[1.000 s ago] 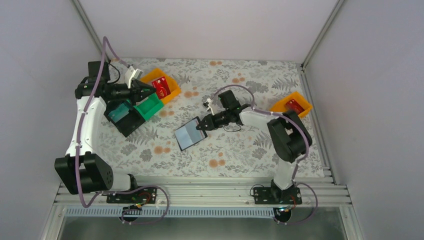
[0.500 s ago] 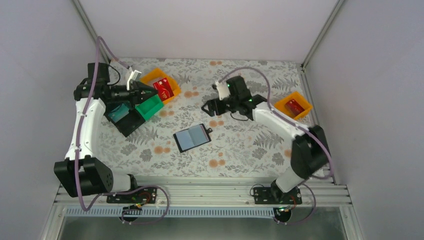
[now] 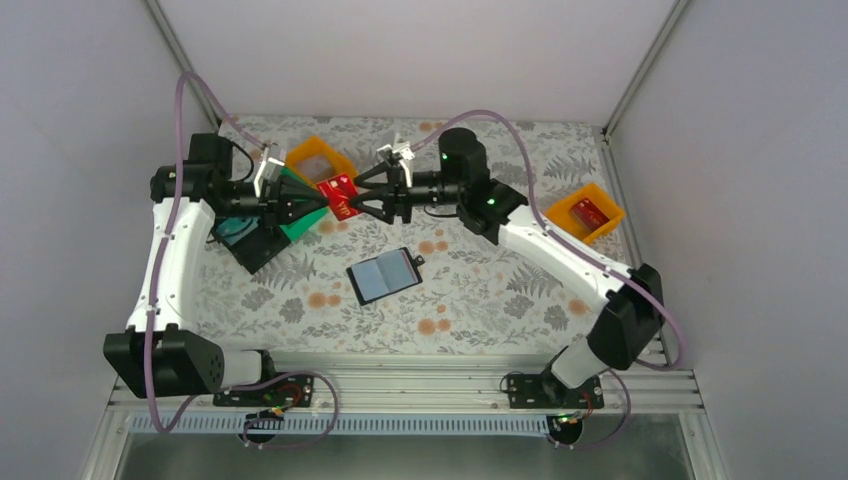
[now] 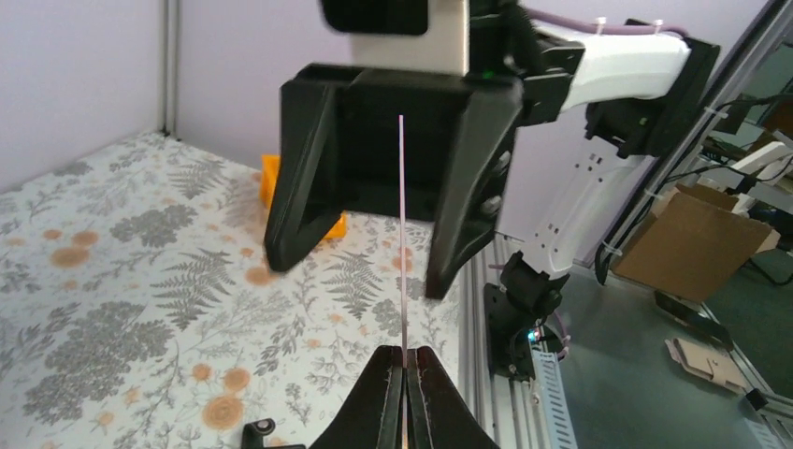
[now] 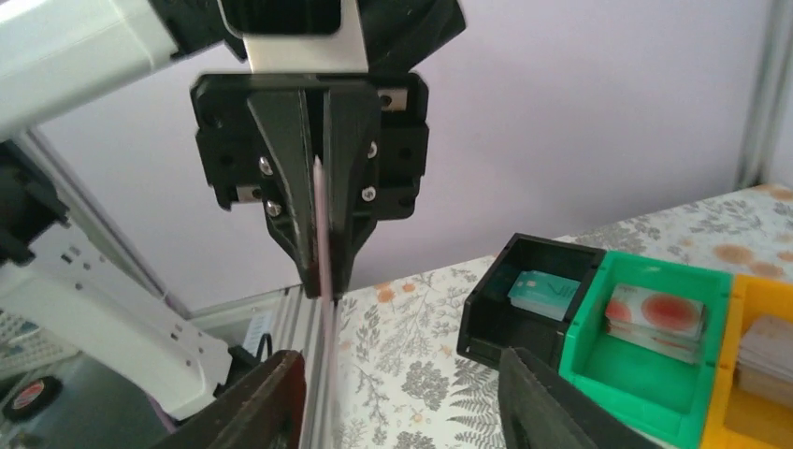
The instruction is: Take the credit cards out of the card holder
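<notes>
Red credit card, pinched in the closed left gripper, just left of centre; right gripper, card holder released mid-table, now straddles it wide-jawed, handover likely.

Right gripper let go of holder, swung up to left gripper, jaws now open astride red card. Left gripper carried card away from orange tray.

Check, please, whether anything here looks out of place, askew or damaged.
Nothing looks spilled or damaged. The one unusual sight is a red credit card held in mid-air by the shut left gripper, with the open right gripper straddling its far end. The card holder lies open and slightly askew on the table, apart from both.
</notes>
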You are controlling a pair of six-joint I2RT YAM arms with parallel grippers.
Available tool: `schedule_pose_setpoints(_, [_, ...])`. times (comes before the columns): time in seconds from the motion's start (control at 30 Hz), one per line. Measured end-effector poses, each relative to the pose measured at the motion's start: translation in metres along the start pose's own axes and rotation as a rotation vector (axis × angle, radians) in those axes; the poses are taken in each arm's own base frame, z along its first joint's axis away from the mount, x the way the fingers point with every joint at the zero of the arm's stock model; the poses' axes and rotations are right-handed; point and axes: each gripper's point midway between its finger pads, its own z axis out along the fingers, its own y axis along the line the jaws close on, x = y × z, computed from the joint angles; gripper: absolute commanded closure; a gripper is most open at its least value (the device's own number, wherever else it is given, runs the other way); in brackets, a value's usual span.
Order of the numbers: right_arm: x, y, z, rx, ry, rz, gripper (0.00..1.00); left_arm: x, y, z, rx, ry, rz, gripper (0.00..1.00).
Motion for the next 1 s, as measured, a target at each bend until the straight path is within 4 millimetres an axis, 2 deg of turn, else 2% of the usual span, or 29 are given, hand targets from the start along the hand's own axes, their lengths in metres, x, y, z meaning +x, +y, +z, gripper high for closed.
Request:
schedule_pose_setpoints(0.13, [0.013, 0.001, 0.013, -0.070, 0.039, 0.025, 0.95, -0.001, -0.006, 0.001, 0.020, -0.011, 0.006, 0.98])
schedule_pose_setpoints(0.23, [0.016, 0.012, 0.015, -0.123, 0.054, 0.031, 0.96, 0.001, -0.005, 0.001, 0.018, -0.009, 0.006, 0.95])
schedule_pose_setpoints(0.3, [0.016, 0.016, 0.013, -0.133, 0.056, 0.019, 0.96, 0.001, -0.005, 0.001, 0.018, -0.010, 0.009, 0.59])
schedule_pose_setpoints(0.33, [0.016, 0.017, 0.012, -0.133, 0.061, 0.016, 0.96, 0.001, -0.005, 0.001, 0.017, -0.009, 0.015, 0.49])
schedule_pose_setpoints(0.47, [0.026, 0.015, 0.007, -0.101, 0.136, 0.001, 0.96, 0.003, -0.003, 0.002, -0.011, 0.037, 0.032, 0.31])
schedule_pose_setpoints(0.6, [0.050, 0.009, 0.002, -0.038, 0.250, 0.017, 0.96, 0.010, 0.003, 0.002, -0.060, 0.117, 0.085, 0.30])
schedule_pose_setpoints(0.77, [0.090, 0.011, 0.006, -0.005, 0.402, 0.038, 0.96, 0.021, 0.001, 0.016, -0.063, 0.240, 0.154, 0.36])
schedule_pose_setpoints(0.9, [0.093, 0.017, 0.007, -0.005, 0.439, 0.020, 0.96, 0.029, 0.006, 0.021, -0.078, 0.314, 0.180, 0.37])
schedule_pose_setpoints(0.97, [0.089, 0.017, 0.007, -0.003, 0.435, 0.004, 0.96, 0.036, 0.009, 0.023, -0.078, 0.349, 0.183, 0.46])
schedule_pose_setpoints(1.0, [0.087, 0.018, 0.007, -0.002, 0.434, -0.002, 0.96, 0.040, 0.009, 0.026, -0.072, 0.364, 0.186, 0.56])
